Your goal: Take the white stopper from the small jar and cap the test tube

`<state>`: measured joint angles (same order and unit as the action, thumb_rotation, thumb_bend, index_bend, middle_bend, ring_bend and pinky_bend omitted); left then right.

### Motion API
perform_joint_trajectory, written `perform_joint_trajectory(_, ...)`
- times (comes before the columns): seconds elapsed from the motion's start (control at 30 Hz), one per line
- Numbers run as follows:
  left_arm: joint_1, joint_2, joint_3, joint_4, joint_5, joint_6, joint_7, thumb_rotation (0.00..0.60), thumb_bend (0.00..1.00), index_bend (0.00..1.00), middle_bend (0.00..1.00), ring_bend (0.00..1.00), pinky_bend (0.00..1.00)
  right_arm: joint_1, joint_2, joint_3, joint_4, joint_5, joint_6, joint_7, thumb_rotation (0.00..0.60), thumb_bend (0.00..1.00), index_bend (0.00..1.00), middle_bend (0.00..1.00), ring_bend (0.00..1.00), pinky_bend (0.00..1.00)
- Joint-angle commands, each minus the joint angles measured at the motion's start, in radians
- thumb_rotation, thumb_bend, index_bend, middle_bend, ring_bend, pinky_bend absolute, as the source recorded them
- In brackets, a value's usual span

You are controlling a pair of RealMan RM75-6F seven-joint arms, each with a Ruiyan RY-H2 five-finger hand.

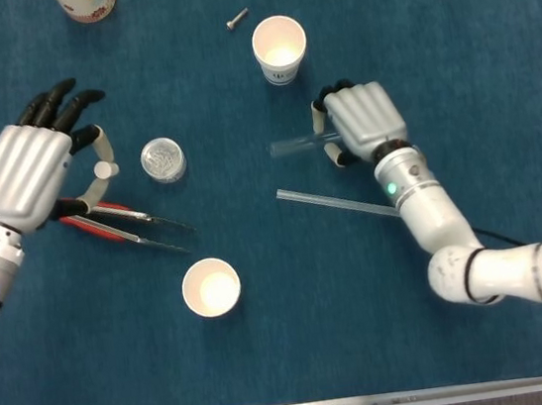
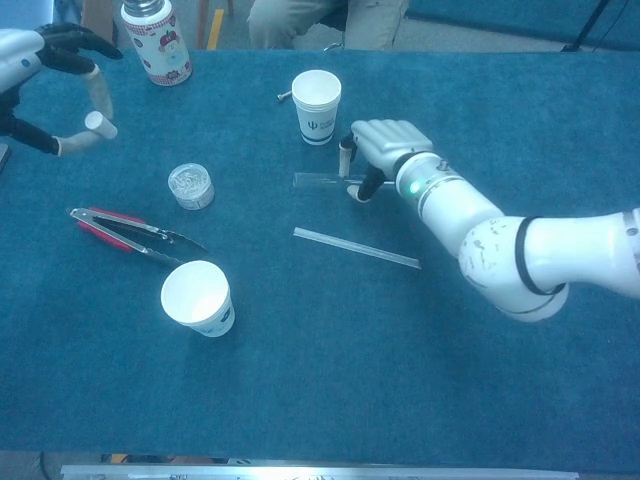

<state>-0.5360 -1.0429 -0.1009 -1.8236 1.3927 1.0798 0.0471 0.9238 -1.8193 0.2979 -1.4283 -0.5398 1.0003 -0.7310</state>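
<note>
Blue-carpeted table (image 1: 491, 54) with small jar (image 1: 162, 160), red-handled tongs (image 1: 124, 223), two paper cups (image 1: 210, 287), clear rod (image 1: 336, 203), bolt (image 1: 236, 18).

No legible text in either view

The white paper cup at the back of the desk (image 2: 316, 106) carries a small dark blue printed mark — too small to read; the white bottle with red cartoon pattern (image 2: 156, 41) shows pictures only — no letters can be made out.

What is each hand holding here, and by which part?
The left hand pinches the white stopper between thumb and fingertip. The right hand grips the test tube near its middle.
</note>
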Motion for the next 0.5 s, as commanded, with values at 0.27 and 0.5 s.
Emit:
perform_joint_trajectory(0.27,-0.021,0.072,-0.039,-0.074,-0.038,-0.021,0.000,0.600,0.38,0.56,0.13,0.00,0.02,-0.069,0.187,0.083,-0.226,0.011,-0.063,0.204,0.600,0.36,0.61,0.34,0.22,0.43)
perform_joint_trajectory(0.5,-0.042,0.131,-0.080,-0.144,-0.082,-0.035,-0.013,0.600,0.37,0.56,0.13,0.00,0.02,-0.082,0.245,0.117,-0.307,-0.022,-0.093,0.327,0.600,0.36,0.61,0.34,0.22,0.43)
